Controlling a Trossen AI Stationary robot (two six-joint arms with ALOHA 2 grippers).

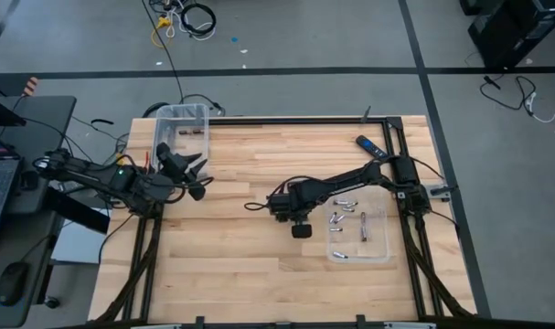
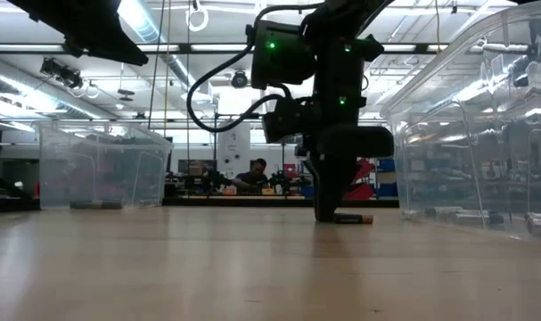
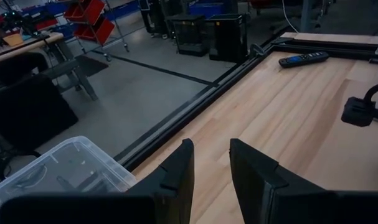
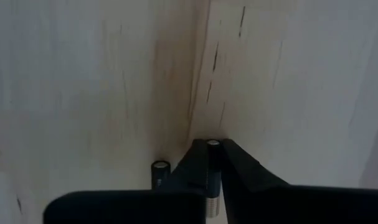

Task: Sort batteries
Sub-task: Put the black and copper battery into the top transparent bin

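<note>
My right gripper (image 1: 301, 228) points down at mid-table and is shut on a small dark battery (image 4: 212, 163). A second dark battery (image 4: 159, 170) lies close beside its fingers. In the low view a battery (image 2: 356, 218) lies on the wood at the fingertips (image 2: 328, 212). Several silvery and dark batteries (image 1: 348, 219) lie in a clear tray (image 1: 379, 256) to the right. My left gripper (image 1: 197, 178) hovers open, with nothing between its fingers (image 3: 182, 168), next to a clear bin (image 1: 181, 117) at the far left that holds a few batteries (image 1: 193, 131). My right gripper pinches the battery's long sides (image 4: 212, 155) between its two fingers, near their free ends. The fingers come from above, pointing down. The battery lies low on the wooden table top; whether it is lifted clear I cannot tell.
A black-and-blue remote (image 1: 370, 146) lies at the far right of the table, also seen as a remote (image 3: 304, 59) in the left wrist view. A black frame (image 1: 295, 119) borders the table. Bare wood spreads over the middle and the near side.
</note>
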